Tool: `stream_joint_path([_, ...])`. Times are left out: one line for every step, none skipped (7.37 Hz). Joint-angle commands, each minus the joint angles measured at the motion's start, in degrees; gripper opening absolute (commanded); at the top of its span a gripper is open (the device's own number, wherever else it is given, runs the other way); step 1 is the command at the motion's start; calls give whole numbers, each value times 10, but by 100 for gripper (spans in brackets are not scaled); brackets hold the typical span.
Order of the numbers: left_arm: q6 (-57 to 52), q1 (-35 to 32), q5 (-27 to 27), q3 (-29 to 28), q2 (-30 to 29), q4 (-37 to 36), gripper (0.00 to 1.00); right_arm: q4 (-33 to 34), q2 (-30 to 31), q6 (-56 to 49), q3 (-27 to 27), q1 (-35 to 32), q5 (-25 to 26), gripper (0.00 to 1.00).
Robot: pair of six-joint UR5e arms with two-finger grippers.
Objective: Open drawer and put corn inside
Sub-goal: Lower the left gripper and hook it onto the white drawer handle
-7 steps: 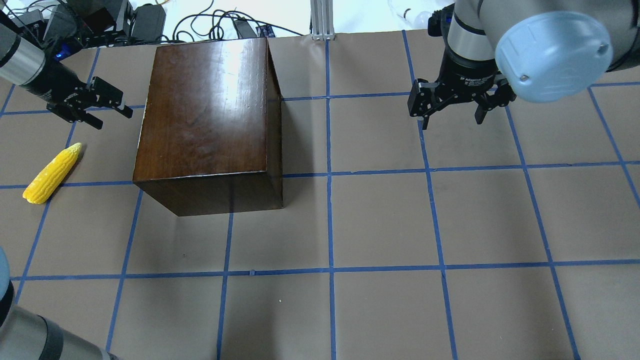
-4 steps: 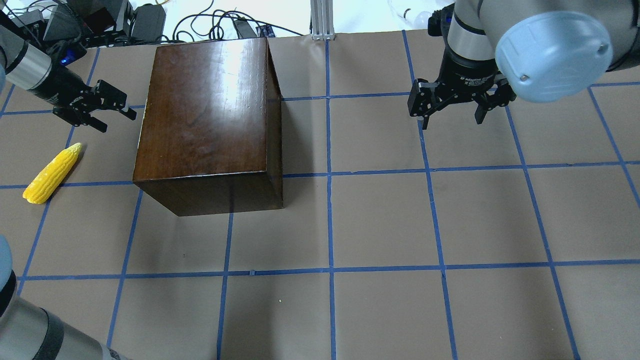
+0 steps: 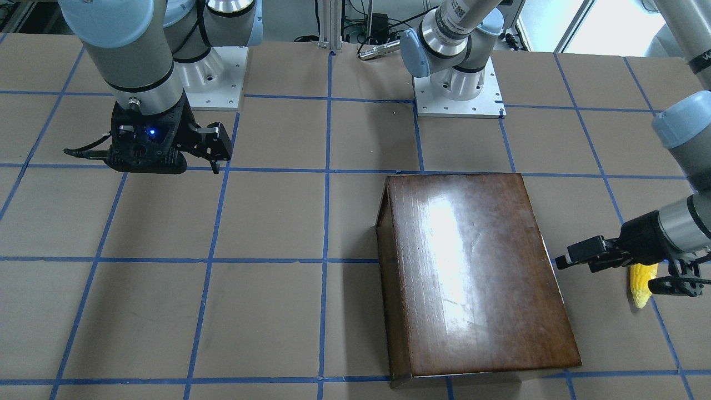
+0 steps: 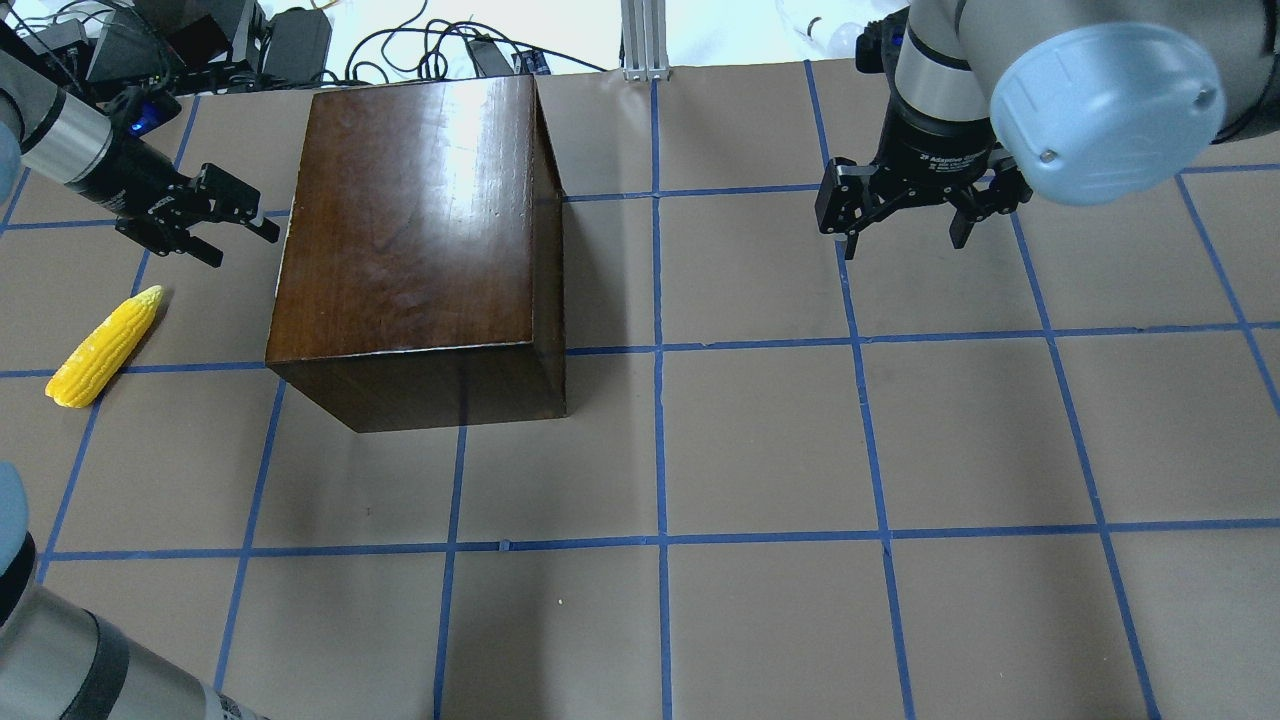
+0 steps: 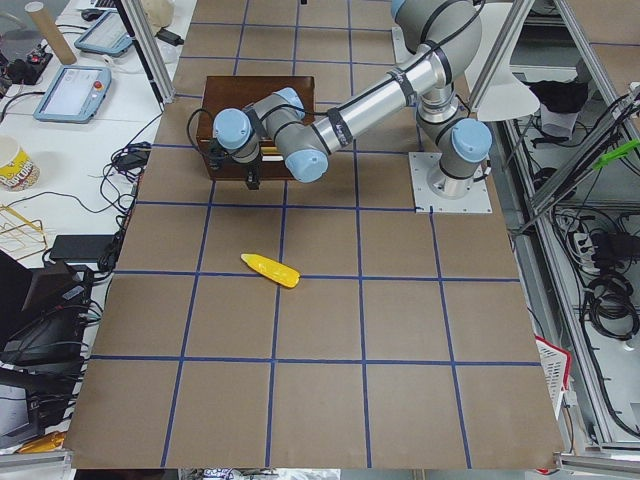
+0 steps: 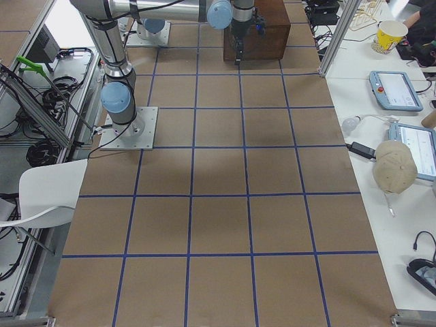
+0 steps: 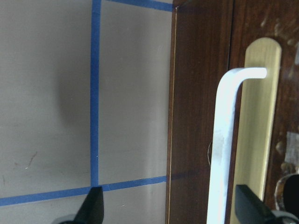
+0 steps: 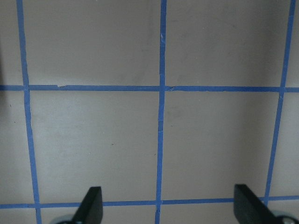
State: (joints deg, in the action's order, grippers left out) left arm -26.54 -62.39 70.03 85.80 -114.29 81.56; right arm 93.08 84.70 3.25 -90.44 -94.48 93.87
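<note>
1. Left claw, mine, hangs with its fingers spread and holds nothing, just beside the box.
2. Straight ahead is the drawer, shut as far as I can judge. Its white handle runs crosswise to my gap, inside it but close to 1 fingertip.
3. Off to my side the corn lies slanted on the table, untouched.
4. My right claw, also spread and empty, is well apart, so this pull looks like the left's.
5. From above the drawer front is hidden, and my wrist view cuts off the handle's lower end.
</note>
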Motion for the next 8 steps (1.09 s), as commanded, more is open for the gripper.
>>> stream_joint_path([-9, 0, -2, 2, -4, 0, 100, 1, 0, 0, 0, 0, 0, 100])
stream_joint_path([-20, 0, -3, 2, -10, -1, 100, 0, 0, 0, 0, 0, 0, 100])
stream_joint_path([-25, -1, -3, 1, -11, -1, 100, 0, 0, 0, 0, 0, 0, 100])
stream_joint_path([-25, -2, -4, 1, -11, -1, 100, 0, -1, 0, 0, 0, 0, 100])
stream_joint_path([-25, -2, -8, 1, -12, -1, 100, 1, -1, 0, 1, 0, 0, 100])
stream_joint_path([-25, -2, -24, 1, -15, -1, 100, 1, -1, 0, 0, 0, 0, 100])
stream_joint_path([-25, -2, -24, 1, -16, 0, 100, 0, 0, 0, 0, 0, 0, 100])
stream_joint_path([-25, -2, -24, 1, -18, 0, 100, 0, 0, 0, 0, 0, 0, 100])
